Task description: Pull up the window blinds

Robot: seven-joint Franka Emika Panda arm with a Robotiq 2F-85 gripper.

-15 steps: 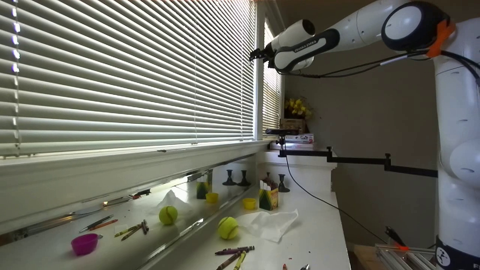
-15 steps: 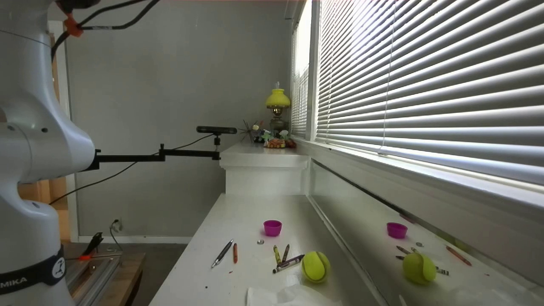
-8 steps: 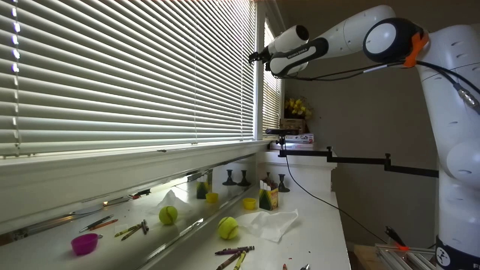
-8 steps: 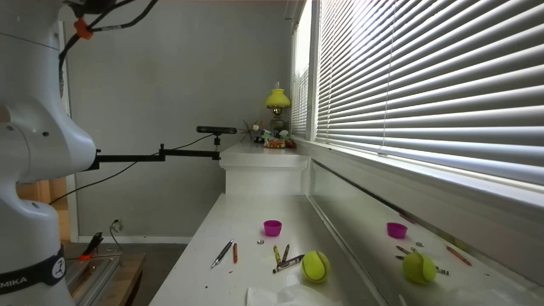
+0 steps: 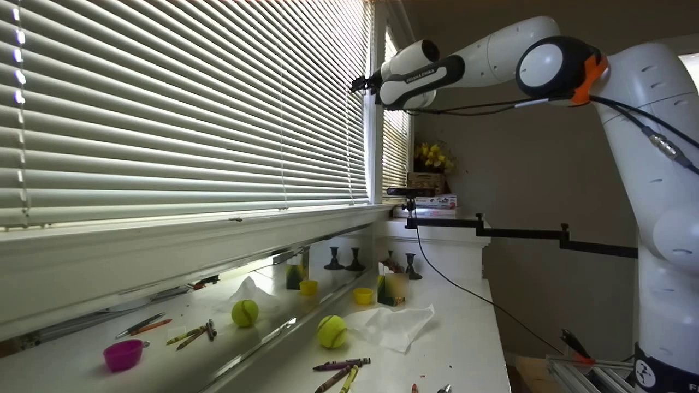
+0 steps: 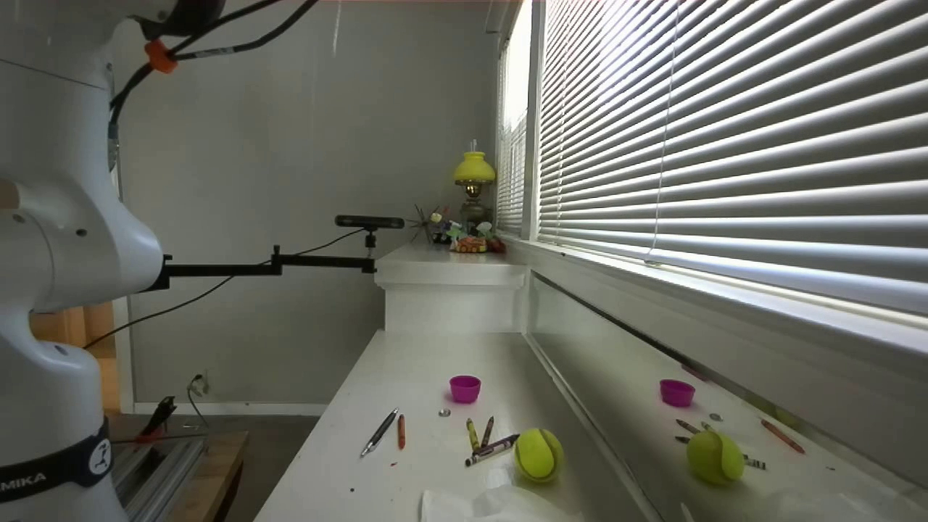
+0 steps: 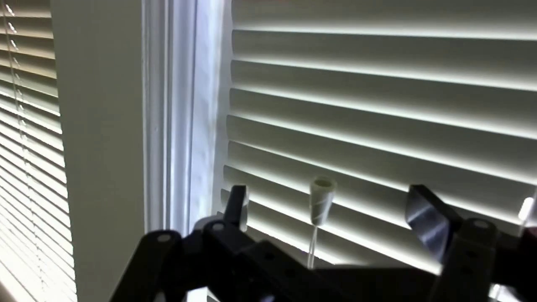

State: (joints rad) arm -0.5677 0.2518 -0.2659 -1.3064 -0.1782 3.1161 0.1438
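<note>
Blinds (image 5: pixel 191 120) hang lowered to the sill (image 5: pixel 164 232), while the gripper (image 7: pixel 330 207) stands before them, fingers (image 7: pixel 428 224) spread with the cord's knob (image 7: pixel 321 203) showing between, presumably so that closing would catch it for a pull.

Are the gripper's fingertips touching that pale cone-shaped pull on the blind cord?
Apart. In the wrist view, blind slats show between the pull and the fingertips on either side.
</note>
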